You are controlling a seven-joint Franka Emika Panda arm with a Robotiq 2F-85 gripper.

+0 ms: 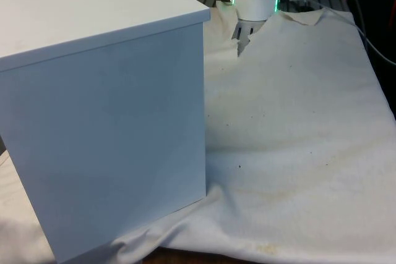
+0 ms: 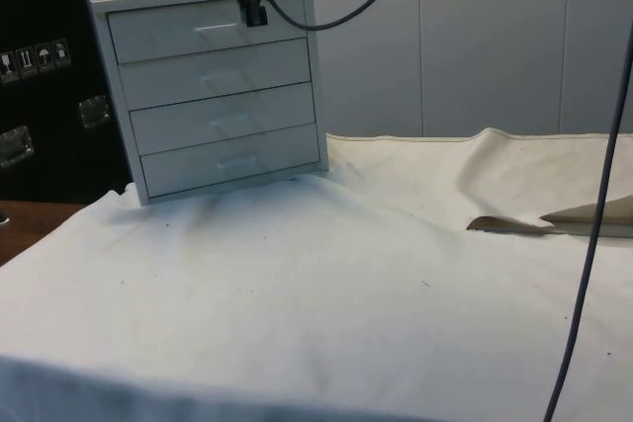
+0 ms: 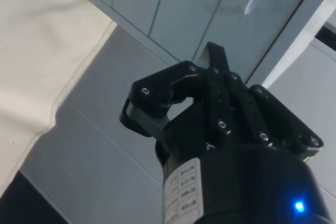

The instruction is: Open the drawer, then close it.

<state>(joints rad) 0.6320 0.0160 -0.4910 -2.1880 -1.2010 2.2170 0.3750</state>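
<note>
A white chest of drawers (image 2: 220, 86) stands on the bench near one edge of the white cloth (image 2: 326, 284). In the side view its front shows four drawers stacked one above another, all pushed in flush, each with a small pale handle at its middle. The top drawer (image 2: 203, 32) sits just under the chest's lid. In the front view the chest (image 1: 105, 109) turns a plain side and top to the camera and takes up the front view's left, with the creased, lightly stained cloth (image 1: 297, 140) spreading over the rest of the bench.

The tool (image 2: 255, 13) hangs in front of the top drawer's right part in the side view, close to the drawer face and beside its handle. In the wrist view the tool (image 3: 214, 60) has its two black fingers drawn together with no gap seen between them, tips pointing at the chest's pale panels, and it holds nothing
</note>
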